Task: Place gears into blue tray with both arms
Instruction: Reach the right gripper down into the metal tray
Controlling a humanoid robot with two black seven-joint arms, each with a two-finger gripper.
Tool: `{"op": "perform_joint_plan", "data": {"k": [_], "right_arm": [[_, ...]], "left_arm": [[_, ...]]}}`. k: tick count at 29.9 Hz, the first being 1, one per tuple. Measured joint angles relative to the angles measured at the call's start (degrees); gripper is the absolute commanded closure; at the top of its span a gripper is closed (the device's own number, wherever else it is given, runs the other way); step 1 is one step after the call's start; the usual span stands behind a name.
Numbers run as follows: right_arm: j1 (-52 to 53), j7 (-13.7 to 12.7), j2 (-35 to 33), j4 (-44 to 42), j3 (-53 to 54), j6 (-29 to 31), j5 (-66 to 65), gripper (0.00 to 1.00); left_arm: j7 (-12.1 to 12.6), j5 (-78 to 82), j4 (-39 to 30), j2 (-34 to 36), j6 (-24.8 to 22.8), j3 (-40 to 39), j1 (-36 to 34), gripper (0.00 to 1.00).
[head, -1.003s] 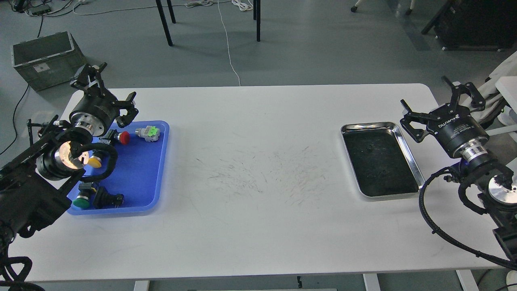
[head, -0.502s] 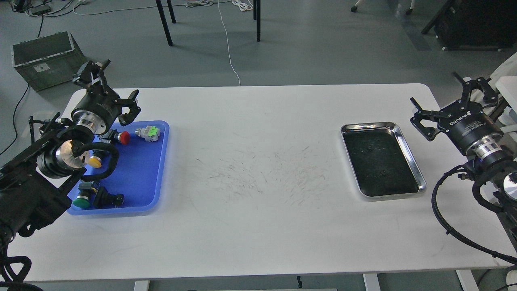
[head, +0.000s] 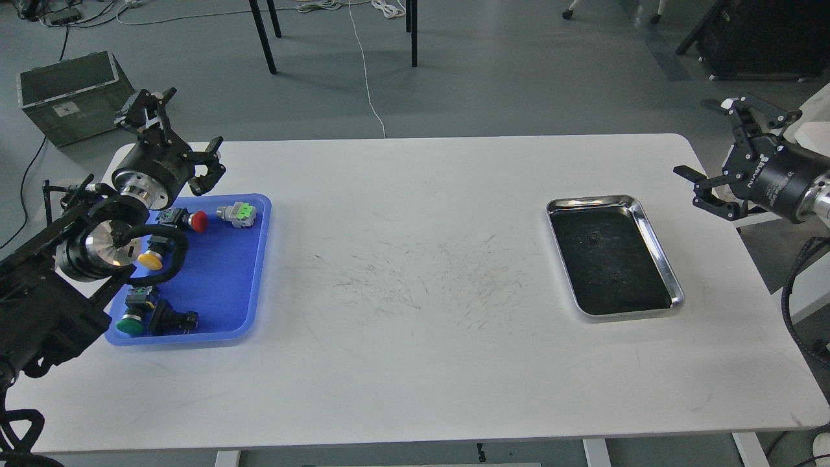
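Both grippers stand with their fingers spread and hold nothing. Left gripper (head: 174, 133) hangs over the far left corner of the desk (head: 415, 363), just beyond the far rim of the blue tray (head: 224, 285), one finger reaching up past the desk edge and the other pointing toward the desk's middle. Right gripper (head: 725, 152) hovers off the far right edge of the desk, beyond and to the right of the steel tray (head: 655, 240), well apart from it, with its upper finger raised and its lower finger low near the desk edge.

Inside the steel tray, on its dark lining, lie the gears (head: 592, 239): small dark discs, one pair near the far end and another further toward me at (head: 615, 277); they are so small and dark against the lining that I cannot count them with certainty. None of them is visible in the blue tray.

That blue tray sits at the left of the desk, partly covered by the left arm. It carries a red push-button (head: 198, 221) and a green-capped switch (head: 237, 213) near its far end, a yellow push-button (head: 150, 259) at its left side half behind the arm's cable loop, and at its near end a dark green push-button (head: 131, 324) beside a black blocky part (head: 172, 318). Faint dark scuffs mark the middle of the desk between the two trays
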Motion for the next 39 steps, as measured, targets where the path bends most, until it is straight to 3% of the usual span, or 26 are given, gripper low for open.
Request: {"op": "perform_joint_plan", "data": {"k": [6, 14, 24, 39], "right_arm": [[16.1, -2.2, -0.5, 0.3, -20.0, -0.4, -18.4, 0.01], [30.2, -2.4, 8.5, -2.7, -43.7, -0.6, -34.1, 0.01], [30.6, -2.4, 22.7, -15.7, -51.3, -2.7, -41.4, 0.02], [26.1, -2.0, 29.6, -24.8, -53.8, -5.1, -41.9, 0.06]], "left_arm": [[-0.1, 0.0, -0.4, 0.6, 0.0, -0.2, 0.0, 0.01], [-0.1, 0.0, -0.5, 1.3, -0.3, -0.2, 0.2, 0.01], [-0.1, 0.0, -0.4, 1.5, -0.3, 0.0, 0.2, 0.01], [-0.2, 0.0, -0.4, 1.6, -0.3, 0.1, 0.3, 0.01]]}}
